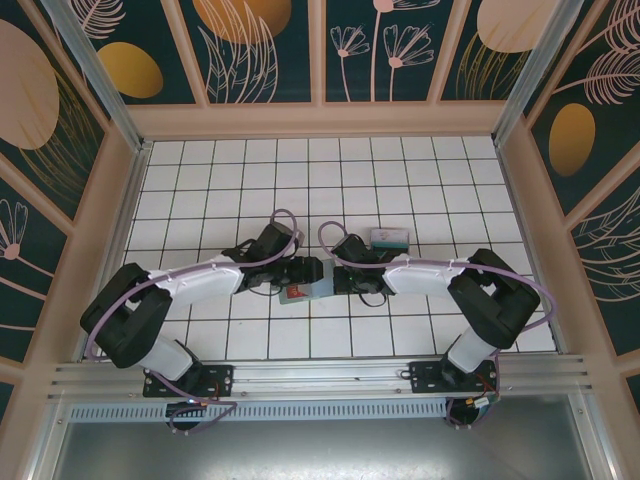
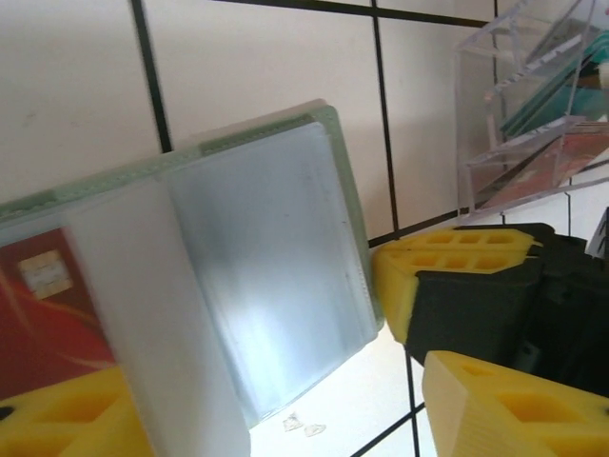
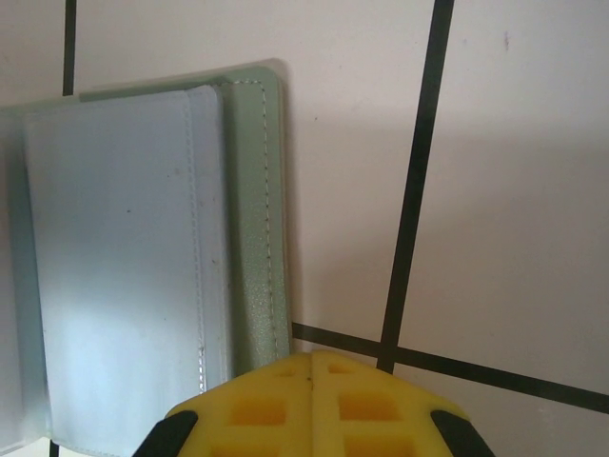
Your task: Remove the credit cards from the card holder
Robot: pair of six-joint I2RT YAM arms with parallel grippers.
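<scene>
The holder lies spread flat on the tiles, in the middle of the floor between the two grippers. In the left wrist view, the half at the picture's left carries a red card with a chip, tucked behind a frosted pocket. The other half shows a bluish-grey face, and I cannot tell whether a card sits inside it. A stitched green rim runs along the holder's outer edge; bare white tile lies right beside it, with a black grout line a little further out. The right gripper has its yellow fingers pressed together on nothing, its tip at the holder's near corner; whether it touches the rim I cannot tell. The left gripper has its jaws well apart and clasps nothing. One finger is over the red-card half and the other is off the holder above bare tile, near the right gripper's tip. Behind the right gripper stands a clear rack, apart from the holder, with teal and red cards in its slots. Bare tiles stretch on every side, and the walls are well apart from the holder.
</scene>
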